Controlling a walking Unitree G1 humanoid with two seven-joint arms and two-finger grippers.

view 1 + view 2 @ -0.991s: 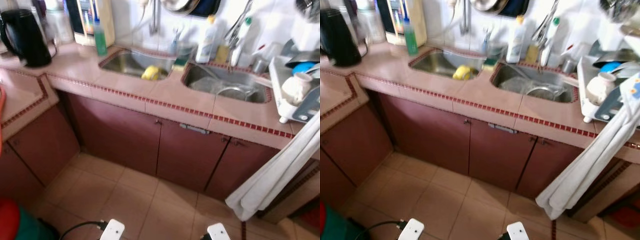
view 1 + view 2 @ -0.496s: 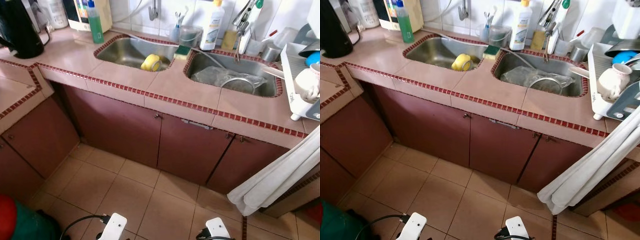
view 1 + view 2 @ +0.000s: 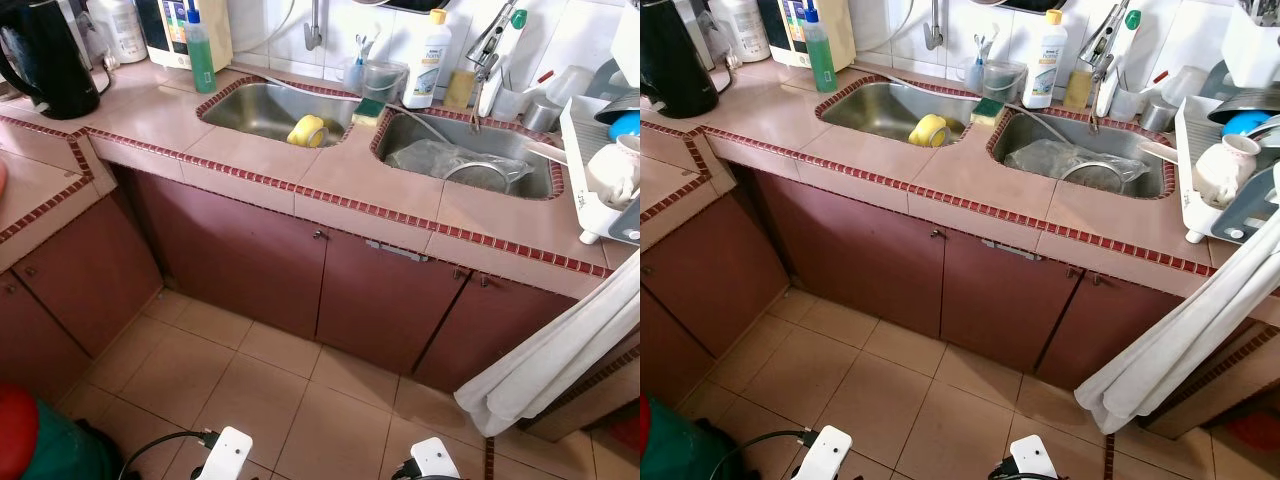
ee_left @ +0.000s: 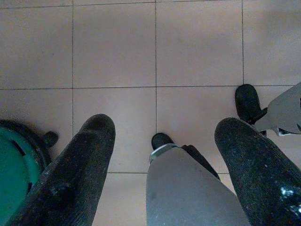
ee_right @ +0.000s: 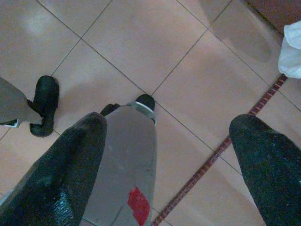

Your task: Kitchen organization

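Ahead, along the tiled bench: a black kettle at the far left, a green soap bottle beside the left sink, a yellow cup lying in that sink, a white detergent bottle behind the right sink, and a white dish rack with a cup at the far right, a pale cloth hanging below it. Both arms hung idle over the tiled floor, the left claw with fingers apart and holding nothing, the right claw likewise spread and holding nothing.
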